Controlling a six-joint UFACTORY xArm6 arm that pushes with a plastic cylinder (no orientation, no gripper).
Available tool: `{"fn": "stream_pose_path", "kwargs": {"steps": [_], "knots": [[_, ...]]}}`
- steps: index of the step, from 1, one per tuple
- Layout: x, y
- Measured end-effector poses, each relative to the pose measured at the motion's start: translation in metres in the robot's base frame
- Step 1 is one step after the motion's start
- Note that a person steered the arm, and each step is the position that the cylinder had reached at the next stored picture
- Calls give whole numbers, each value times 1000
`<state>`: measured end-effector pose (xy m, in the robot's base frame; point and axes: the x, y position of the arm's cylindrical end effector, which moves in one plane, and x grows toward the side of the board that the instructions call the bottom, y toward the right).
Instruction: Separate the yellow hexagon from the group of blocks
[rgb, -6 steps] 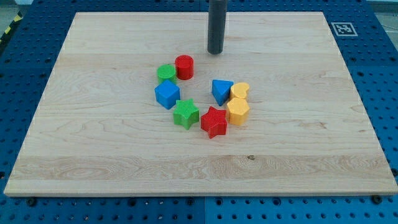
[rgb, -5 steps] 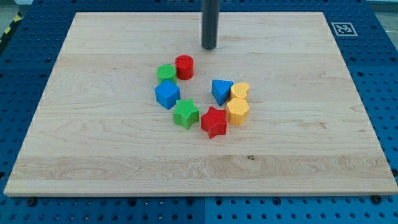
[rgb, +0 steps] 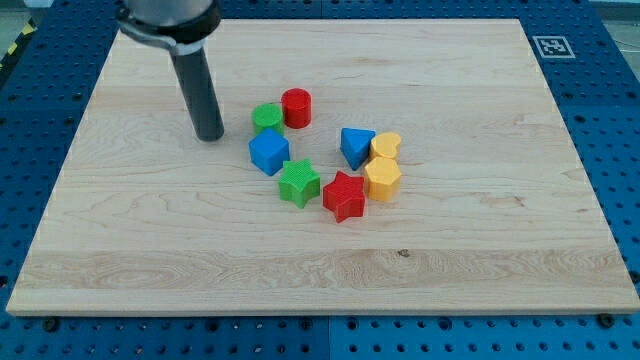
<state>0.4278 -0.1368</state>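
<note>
The yellow hexagon (rgb: 382, 179) lies at the right end of a ring of blocks, touching the red star (rgb: 344, 195) on its left and the yellow heart (rgb: 386, 146) above it. The blue triangle (rgb: 356, 146) sits beside the heart. On the ring's left side are the green star (rgb: 299, 183), the blue cube (rgb: 268, 152), the green cylinder (rgb: 267, 118) and the red cylinder (rgb: 296, 107). My tip (rgb: 210, 136) stands on the board to the left of the green cylinder, apart from it, far from the hexagon.
The wooden board (rgb: 480, 250) rests on a blue perforated table. A black-and-white marker tag (rgb: 551, 46) sits at the board's top right corner.
The rod has moved from above the red cylinder, near the board's top middle, to the left and down, ending left of the green cylinder. No block has moved.
</note>
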Motion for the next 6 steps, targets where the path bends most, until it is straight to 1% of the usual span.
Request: {"fn": "stream_pose_path", "kwargs": {"steps": [1, 2, 3, 5, 6], "knots": [[40, 0], [79, 14], [86, 53], [73, 136], [94, 138]]}}
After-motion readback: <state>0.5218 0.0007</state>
